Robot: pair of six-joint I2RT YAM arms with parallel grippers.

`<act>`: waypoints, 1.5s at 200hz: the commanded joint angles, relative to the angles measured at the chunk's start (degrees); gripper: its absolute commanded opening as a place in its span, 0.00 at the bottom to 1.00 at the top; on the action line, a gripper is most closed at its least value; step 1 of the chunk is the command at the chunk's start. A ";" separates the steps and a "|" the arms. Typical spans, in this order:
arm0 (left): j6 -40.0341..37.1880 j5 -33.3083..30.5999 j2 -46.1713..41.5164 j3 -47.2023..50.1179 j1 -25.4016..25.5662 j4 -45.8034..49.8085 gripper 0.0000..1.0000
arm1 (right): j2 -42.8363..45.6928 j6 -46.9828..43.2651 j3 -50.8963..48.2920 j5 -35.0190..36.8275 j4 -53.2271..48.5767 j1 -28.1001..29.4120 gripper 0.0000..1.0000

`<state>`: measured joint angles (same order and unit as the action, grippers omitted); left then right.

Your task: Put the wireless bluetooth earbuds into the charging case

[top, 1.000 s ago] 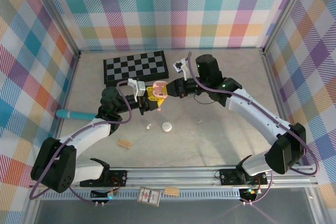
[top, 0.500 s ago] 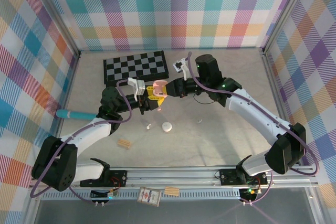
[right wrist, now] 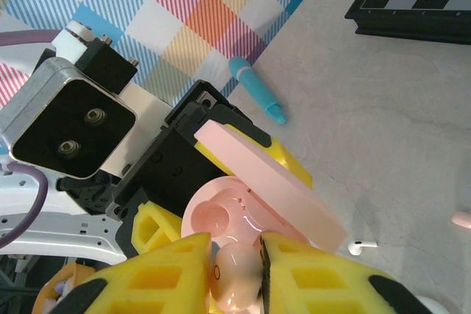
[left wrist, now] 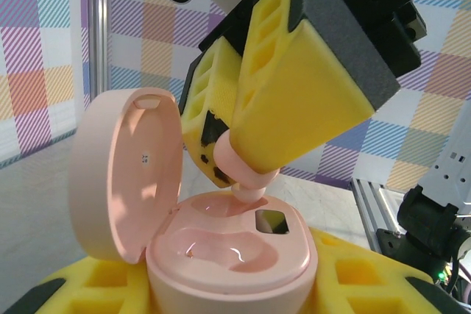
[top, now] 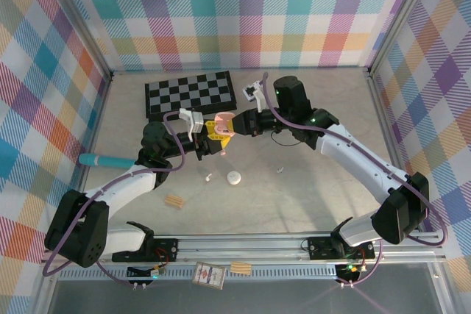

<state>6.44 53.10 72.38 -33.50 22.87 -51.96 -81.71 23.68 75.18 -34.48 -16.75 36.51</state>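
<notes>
Barely anything has moved over the last second: both arms hold their meeting point above the middle of the tabletop (top: pixel 309 196), and the right claw (top: pixel 234 124) has only parted its fingers a shade.

Left claw (top: pixel 210 137): grasping the pink charging case (left wrist: pixel 228 255) from both sides between its yellow pads, lid (left wrist: pixel 125 174) standing open and tilted back.

Right claw: clenched on a pale pink earbud (left wrist: pixel 239 170), pinched between its two fingers with the stem pointing down into the case. The stem tip is at the mouth of the rear socket, touching or just above it; the bud's body is clear of the well, so I judge it not yet seated.

Meaning for the task: insertion of this earbud is in its final approach. Such small motion suggests fine alignment, not travel. The remaining move calls for a straight push down along the socket, then release.

Risk: a tilted stem could catch on the socket rim and twist the earbud in the grip.

Elsewhere on the tabletop: a white earbud (top: pixel 208 177) beside a small white round case (top: pixel 234 176), another earbud (top: pixel 280 170) to the right, a chessboard (top: pixel 190 93) behind, a teal pen (top: pixel 110 159) at left, and a wooden block (top: pixel 174 201) nearer the bases.
</notes>
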 commanded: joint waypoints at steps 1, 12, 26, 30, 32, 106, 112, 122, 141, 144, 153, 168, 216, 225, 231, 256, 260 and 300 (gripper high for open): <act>-1.08 3.04 -0.41 -1.66 0.93 -3.71 0.34 | -0.81 -0.18 1.90 1.71 -0.84 0.42 0.21; -1.21 3.18 -0.19 -1.81 0.95 -3.49 0.34 | -0.99 -0.74 2.11 1.63 -0.90 0.79 0.20; -1.16 3.44 -0.04 -1.90 0.98 -3.56 0.34 | -1.07 -1.84 2.21 1.98 -0.97 1.25 0.21; -1.16 3.41 -0.04 -1.92 0.99 -3.66 0.34 | -1.08 -2.31 2.25 2.48 -1.01 1.35 0.20; -1.16 3.41 -0.05 -1.92 1.02 -3.67 0.34 | -1.01 -2.50 2.30 2.77 -1.07 1.47 0.20; -0.43 3.62 -0.48 -2.01 1.03 -4.10 0.34 | 0.94 -3.94 0.10 9.41 1.27 2.08 0.25; -0.18 3.61 -0.40 -2.08 1.03 -4.26 0.34 | 1.03 -4.01 0.06 9.65 1.24 2.12 0.27; -0.02 3.72 -0.40 -2.18 0.95 -4.45 0.34 | 1.01 -3.92 0.06 9.91 0.95 2.15 0.29; -0.02 3.76 -0.20 -2.19 1.03 -4.54 0.34 | 1.16 -3.74 0.16 10.24 0.40 2.25 0.31; -0.03 3.80 -0.21 -2.19 1.01 -4.55 0.34 | 1.20 -3.74 0.15 10.22 0.38 2.17 0.31; 0.03 3.81 -0.12 -2.10 1.03 -4.70 0.34 | 1.32 -3.58 0.23 10.40 0.25 2.34 0.32; 0.41 3.77 -0.01 -1.94 1.03 -5.15 0.34 | 1.38 -3.58 0.23 10.44 0.00 2.32 0.32; 0.41 3.59 0.13 -1.84 1.03 -5.25 0.34 | 2.65 -3.65 0.11 11.92 -1.00 2.33 0.35; 0.42 3.68 0.08 -1.92 1.03 -5.23 0.34 | 3.11 -3.69 -0.09 12.46 -1.07 2.38 0.36; 0.41 3.70 0.12 -1.92 1.03 -5.32 0.34 | 3.37 -3.62 -0.20 12.87 -1.09 2.35 0.37; 0.57 3.88 0.26 -1.89 1.03 -5.64 0.34 | 3.92 -3.36 -0.47 13.48 -1.31 2.32 0.37; 0.66 3.85 0.27 -1.84 1.03 -5.77 0.34 | 3.97 -3.30 -0.47 13.56 -1.28 2.33 0.37; 0.47 3.51 0.30 -1.62 1.03 -6.31 0.34 | 4.94 -3.61 -0.62 13.85 -1.62 2.33 0.37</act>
<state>6.87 53.10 72.71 -33.69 22.87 -54.02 -78.61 21.32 75.37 -23.20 -18.15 39.20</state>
